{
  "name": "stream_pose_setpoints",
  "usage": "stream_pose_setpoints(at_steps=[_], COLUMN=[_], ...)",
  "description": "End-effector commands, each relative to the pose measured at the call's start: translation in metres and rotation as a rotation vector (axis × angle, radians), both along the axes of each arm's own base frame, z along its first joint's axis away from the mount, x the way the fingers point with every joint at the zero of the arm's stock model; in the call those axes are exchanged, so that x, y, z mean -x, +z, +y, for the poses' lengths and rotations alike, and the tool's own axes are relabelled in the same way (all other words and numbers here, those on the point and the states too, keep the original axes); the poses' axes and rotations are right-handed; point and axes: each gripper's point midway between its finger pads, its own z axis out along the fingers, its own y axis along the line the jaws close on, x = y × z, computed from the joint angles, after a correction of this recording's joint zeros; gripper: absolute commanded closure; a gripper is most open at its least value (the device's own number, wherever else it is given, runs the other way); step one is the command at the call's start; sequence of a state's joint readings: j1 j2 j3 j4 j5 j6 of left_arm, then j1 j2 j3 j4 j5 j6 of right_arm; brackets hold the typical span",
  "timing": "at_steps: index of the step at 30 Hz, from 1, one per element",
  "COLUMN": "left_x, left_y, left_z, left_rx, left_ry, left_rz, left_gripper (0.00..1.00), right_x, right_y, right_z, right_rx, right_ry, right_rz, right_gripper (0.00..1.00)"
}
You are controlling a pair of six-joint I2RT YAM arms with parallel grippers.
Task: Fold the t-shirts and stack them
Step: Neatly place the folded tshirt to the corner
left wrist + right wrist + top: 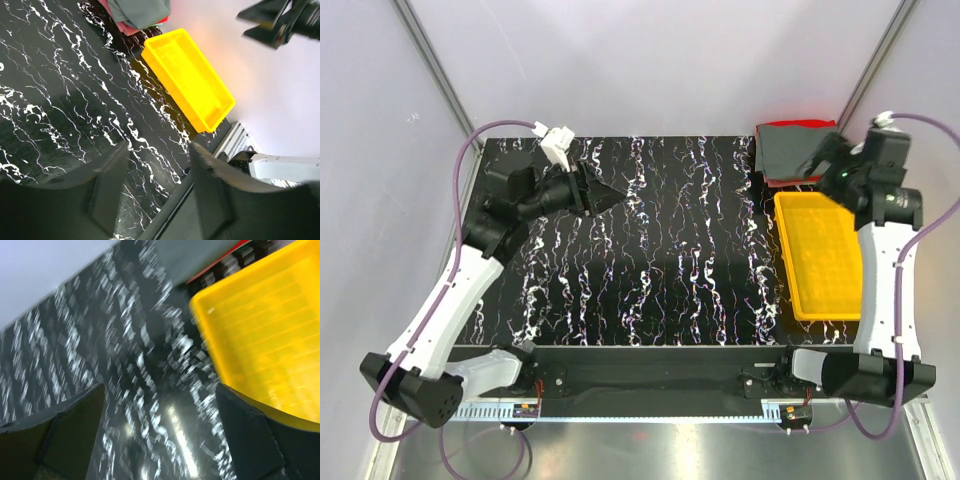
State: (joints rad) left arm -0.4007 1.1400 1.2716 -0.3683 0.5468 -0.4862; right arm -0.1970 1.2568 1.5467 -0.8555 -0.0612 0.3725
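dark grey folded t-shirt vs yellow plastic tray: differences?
The dark grey folded t-shirt is soft and tops a stack, a red shirt showing beneath; the yellow plastic tray is rigid and empty. The t-shirt sits at the far right corner, the tray nearer the front. Both lie on the right of the black marbled table.

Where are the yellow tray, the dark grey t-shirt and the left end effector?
yellow tray (818,255), top external view, bare floor
dark grey t-shirt (788,150), top external view, cloth middle
left end effector (159,150), left wrist view, between fingertips

t-shirts (790,150) stacked behind tray (817,255), on table (650,240), right side
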Motion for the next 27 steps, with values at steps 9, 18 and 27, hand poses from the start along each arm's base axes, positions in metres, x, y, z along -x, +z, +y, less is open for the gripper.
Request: stream_pose_setpoints(at_steps=[9, 18, 27], left_x=[0.052, 0.078, 0.08], left_y=[-0.017, -0.027, -0.039], left_z=[0.039, 0.062, 0.064], left_rx=[-0.032, -0.025, -0.045], left_ry=[0.084, 0.155, 0.157], left_rz=[-0.046, -0.108, -0.095], left_gripper=[0.01, 0.01, 0.01], right_x=[0.088, 0.125, 0.122], right_y=[-0.015, -0.022, -0.013], right_z=[0.118, 0.12, 0.113], right_rx=[-0.234, -0.207, -0.183], right_ry=[0.434, 0.453, 0.418], right_rz=[-0.079, -0.11, -0.133], right_gripper=[0.0, 0.0, 0.0])
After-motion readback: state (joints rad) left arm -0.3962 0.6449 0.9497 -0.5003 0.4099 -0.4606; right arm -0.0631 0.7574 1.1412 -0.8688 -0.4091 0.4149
